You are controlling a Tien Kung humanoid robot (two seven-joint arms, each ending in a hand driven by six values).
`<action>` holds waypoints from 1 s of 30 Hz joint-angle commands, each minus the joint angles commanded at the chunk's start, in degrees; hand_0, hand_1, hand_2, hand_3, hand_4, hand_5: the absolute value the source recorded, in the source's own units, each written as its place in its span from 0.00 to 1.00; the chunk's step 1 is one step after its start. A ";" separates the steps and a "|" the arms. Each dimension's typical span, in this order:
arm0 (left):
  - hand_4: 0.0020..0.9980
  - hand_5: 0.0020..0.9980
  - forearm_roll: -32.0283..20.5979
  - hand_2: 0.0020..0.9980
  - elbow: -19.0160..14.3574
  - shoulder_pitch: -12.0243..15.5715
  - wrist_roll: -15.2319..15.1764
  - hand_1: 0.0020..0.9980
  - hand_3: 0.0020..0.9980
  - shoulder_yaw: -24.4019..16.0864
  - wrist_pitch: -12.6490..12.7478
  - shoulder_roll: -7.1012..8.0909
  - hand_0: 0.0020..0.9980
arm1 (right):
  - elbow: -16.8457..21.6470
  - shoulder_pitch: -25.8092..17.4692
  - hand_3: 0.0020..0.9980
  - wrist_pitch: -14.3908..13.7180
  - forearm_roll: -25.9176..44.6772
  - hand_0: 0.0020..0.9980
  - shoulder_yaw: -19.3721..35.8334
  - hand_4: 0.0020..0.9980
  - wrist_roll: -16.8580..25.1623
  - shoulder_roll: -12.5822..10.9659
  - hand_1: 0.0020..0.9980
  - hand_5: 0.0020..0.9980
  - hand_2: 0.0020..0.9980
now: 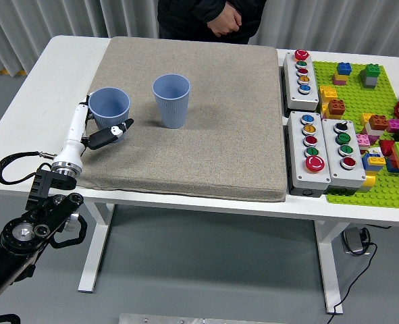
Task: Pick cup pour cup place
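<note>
- Bright, even light from overhead; no glare on the white worktop (23,101).
- A soft, faint shadow sits left of the right cup.
- Sharp focus throughout, edges barely distorted.

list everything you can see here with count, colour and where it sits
cups: 2, blue, upright on the mat's left part; left one in the robot hand
mat: 1, grey-beige, covers the table's middle
table: 1, white
button boxes: 3, grey with coloured buttons, right of the mat
baseplate: 1, green, far right, with mixed-colour bricks
person: 1, dark clothing, far side, hands clasped
left robot hand: 1, white and black, closed around the left cup
</note>
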 joint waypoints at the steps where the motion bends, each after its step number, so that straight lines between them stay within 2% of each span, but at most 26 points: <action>1: 0.99 0.35 0.00 0.91 0.03 0.05 0.03 0.73 0.94 -0.11 -0.05 0.00 0.68 | 0.00 -0.01 0.65 -0.01 0.04 0.70 -0.02 0.11 0.01 0.00 0.71 0.32 0.69; 3: 0.99 0.35 -0.06 0.95 0.08 0.12 0.05 0.75 0.95 -0.28 -0.19 -0.01 0.70 | 0.00 -0.02 0.65 0.01 0.11 0.70 -0.05 0.11 0.00 -0.01 0.71 0.32 0.69; 8: 0.99 0.35 0.26 0.95 0.05 0.33 0.39 0.75 0.95 -0.88 -0.96 -0.06 0.70 | -0.01 -0.03 0.65 0.02 0.05 0.70 0.00 0.11 0.02 -0.03 0.71 0.32 0.69; 9: 0.99 0.36 0.31 0.99 0.02 0.38 0.42 0.82 0.99 -1.03 -1.14 -0.08 0.76 | -0.02 -0.04 0.65 0.01 0.06 0.70 0.00 0.11 0.03 -0.03 0.71 0.32 0.69; 14: 0.99 0.36 0.35 0.99 -0.36 0.94 0.52 0.82 0.99 -2.09 -1.76 -0.24 0.76 | -0.04 -0.02 0.65 -0.01 0.20 0.70 -0.06 0.11 0.04 -0.05 0.71 0.32 0.69; 15: 0.99 0.36 0.40 1.00 -0.55 1.21 0.53 0.87 1.00 -2.42 -1.89 -0.26 0.81 | -0.04 -0.01 0.65 -0.01 0.21 0.70 -0.06 0.11 0.04 -0.05 0.71 0.32 0.69; 17: 0.99 0.36 0.60 1.00 -1.03 1.75 0.72 0.87 1.00 -3.04 -2.30 -0.24 0.81 | -0.05 0.02 0.65 -0.03 0.22 0.70 -0.05 0.11 0.06 -0.07 0.71 0.32 0.69; 20: 0.99 0.36 0.28 1.00 -2.07 2.61 0.93 0.87 1.00 -3.29 -2.79 0.12 0.81 | -0.05 0.10 0.65 -0.06 0.42 0.70 -0.10 0.11 0.06 -0.10 0.71 0.32 0.69; 21: 1.00 0.40 0.20 1.00 -2.38 2.83 1.01 0.89 1.00 -3.25 -3.01 0.27 0.83 | -0.05 0.12 0.65 -0.07 0.48 0.70 -0.12 0.11 0.06 -0.10 0.71 0.32 0.69; 30: 1.00 0.41 0.81 1.00 -6.12 5.12 1.52 0.90 1.00 -4.25 -4.29 1.62 0.85 | -0.05 0.20 0.65 -0.11 0.41 0.70 0.03 0.11 0.07 -0.12 0.71 0.32 0.69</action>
